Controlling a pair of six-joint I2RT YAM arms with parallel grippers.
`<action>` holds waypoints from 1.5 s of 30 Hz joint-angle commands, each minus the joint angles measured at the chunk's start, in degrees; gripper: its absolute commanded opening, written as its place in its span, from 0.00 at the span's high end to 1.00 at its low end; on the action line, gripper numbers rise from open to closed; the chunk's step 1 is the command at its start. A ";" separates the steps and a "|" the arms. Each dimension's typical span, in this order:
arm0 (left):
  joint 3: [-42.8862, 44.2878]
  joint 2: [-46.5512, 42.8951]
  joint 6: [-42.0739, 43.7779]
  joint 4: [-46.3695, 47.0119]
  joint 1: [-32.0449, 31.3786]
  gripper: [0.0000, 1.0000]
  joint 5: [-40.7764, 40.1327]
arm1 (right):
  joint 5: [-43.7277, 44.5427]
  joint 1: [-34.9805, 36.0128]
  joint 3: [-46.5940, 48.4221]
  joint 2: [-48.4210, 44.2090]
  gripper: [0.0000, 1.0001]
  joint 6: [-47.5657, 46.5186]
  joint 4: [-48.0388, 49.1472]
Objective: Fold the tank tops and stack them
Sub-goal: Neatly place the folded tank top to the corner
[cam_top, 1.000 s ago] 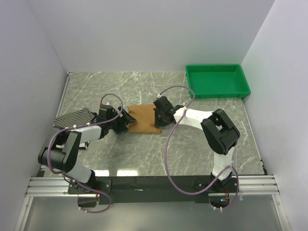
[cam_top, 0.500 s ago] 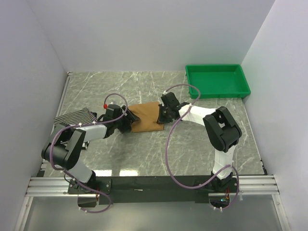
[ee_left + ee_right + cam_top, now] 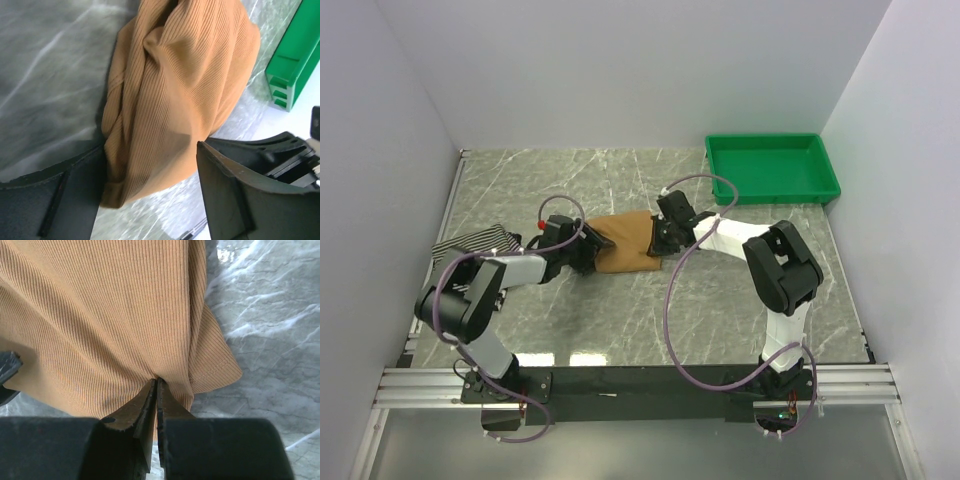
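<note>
Marbled grey-green surface (image 3: 620, 320) is bounded by plain white walls on three sides, and the two arm bases are bolted along its near edge. Toward the middle, a plain tan-brown tank top (image 3: 625, 245) is laid on the surface, folded and bunched, with a claw at each end.

The left claw (image 3: 584, 250) is placed at the top's left end. In the left wrist view its fingers (image 3: 220, 170) are held wide apart, and the twisted, ribbed cloth is seen between them (pressed against one finger, clear of the other), so nothing is gripped there.

The right claw (image 3: 156, 390) is set at the top's right end. In the right wrist view its fingers are brought almost together, and a fold of the tan cloth near the hemmed corner is pinched between them.

Well to the left, near the side wall, a black-and-white striped tank top (image 3: 475, 243) is laid flat on the surface, apart from the tan one. At the far right corner, a green plastic tray (image 3: 775, 198) is seen.
</note>
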 commanded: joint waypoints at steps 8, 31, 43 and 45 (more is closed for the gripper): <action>1.64 11.08 4.60 -12.25 -0.35 0.48 -5.58 | 3.22 -1.75 -0.69 2.55 0.91 -2.79 -4.69; 21.15 -10.18 25.89 -57.87 0.53 0.99 -45.66 | 0.41 -1.40 5.03 -15.65 0.50 -4.11 -10.31; 21.77 -22.93 33.44 -61.48 11.68 0.99 -50.24 | -1.00 -0.08 1.69 -16.61 0.51 -2.79 -7.41; 21.94 -24.86 34.50 -60.96 14.40 1.00 -49.71 | -0.65 0.44 1.60 -16.44 0.51 -2.71 -7.41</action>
